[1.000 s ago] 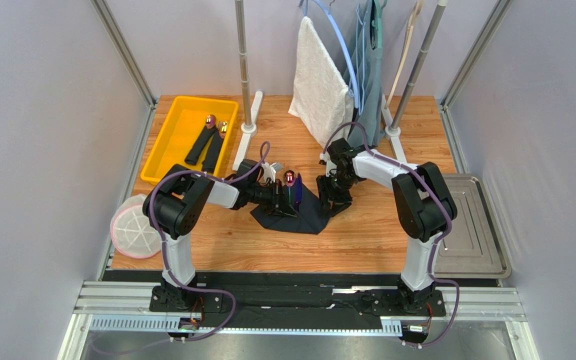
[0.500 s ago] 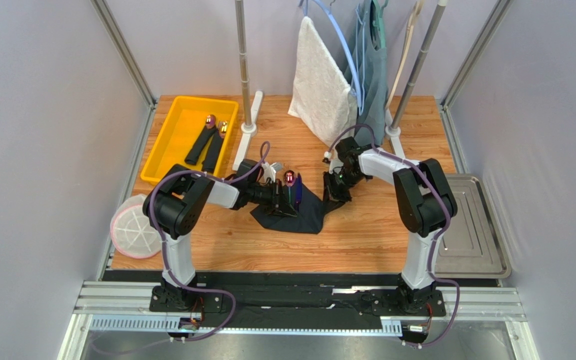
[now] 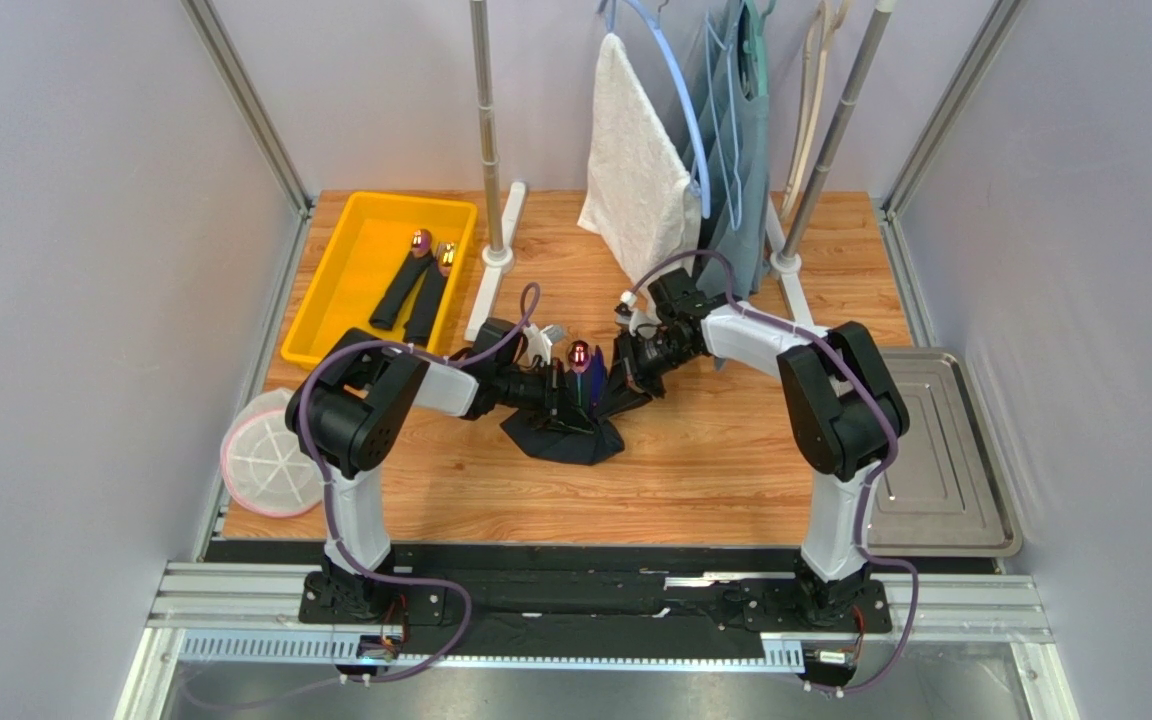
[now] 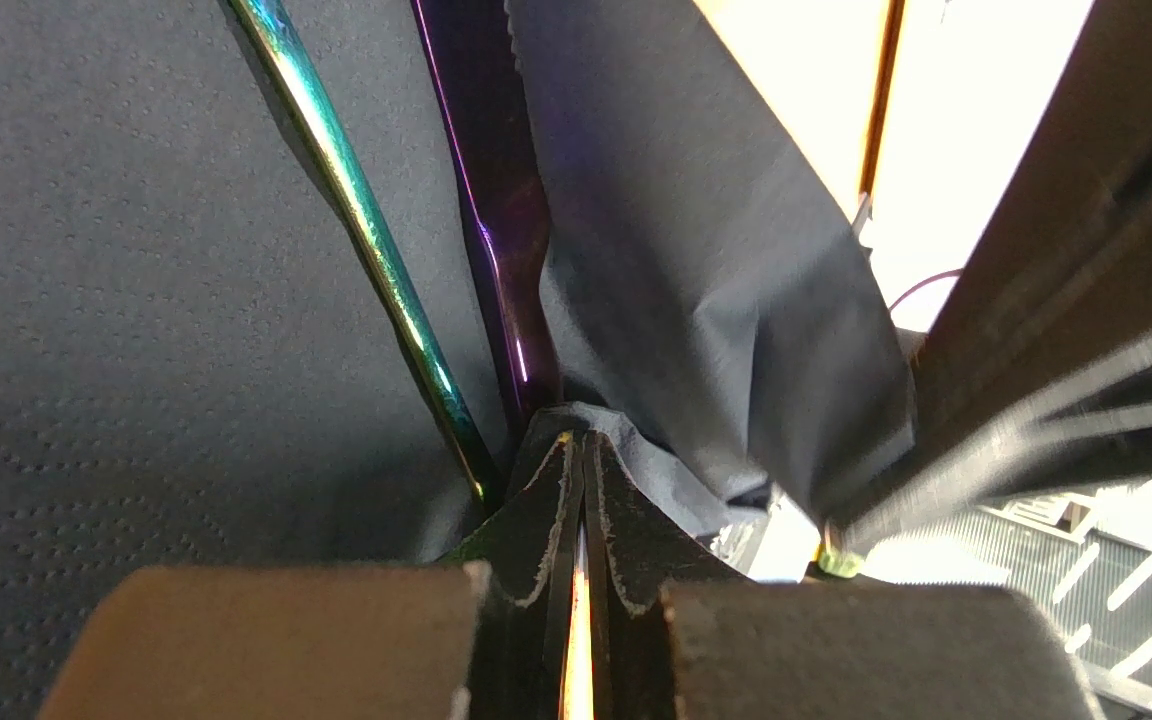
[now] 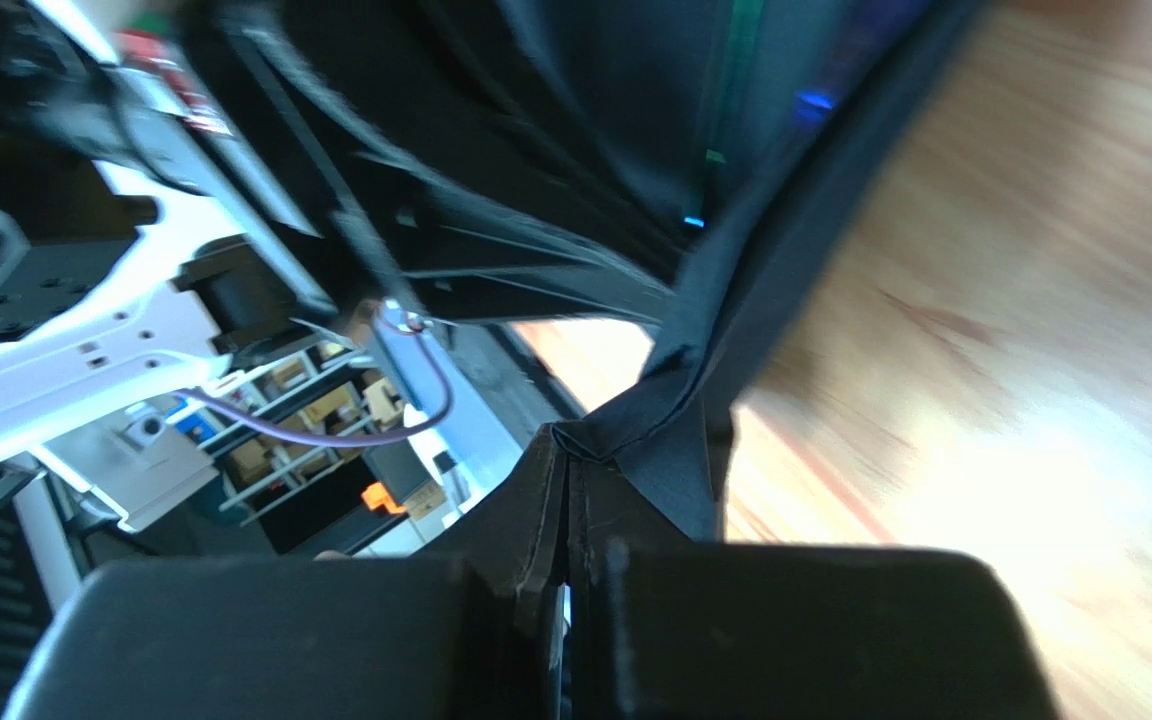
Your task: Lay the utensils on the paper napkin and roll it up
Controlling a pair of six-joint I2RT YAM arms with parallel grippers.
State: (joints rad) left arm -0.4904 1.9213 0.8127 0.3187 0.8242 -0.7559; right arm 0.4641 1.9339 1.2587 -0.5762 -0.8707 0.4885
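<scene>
L gripper (image 4: 582,503) clenched by the ends of slim iridescent utensils (image 4: 372,255) atop thin black paper napkin (image 4: 102,315), mid-table. R gripper (image 5: 573,458) pinched the napkin's edge, lifted over them. Bare wooden table (image 3: 732,458) to the right.

Yellow bin (image 3: 330,285): no legible text.
Metal tray (image 3: 973,503): no legible marks.
Paper napkin (image 3: 567,440): no print readable.
Left arm (image 3: 364,413), right arm (image 3: 838,405): no readable brand.
</scene>
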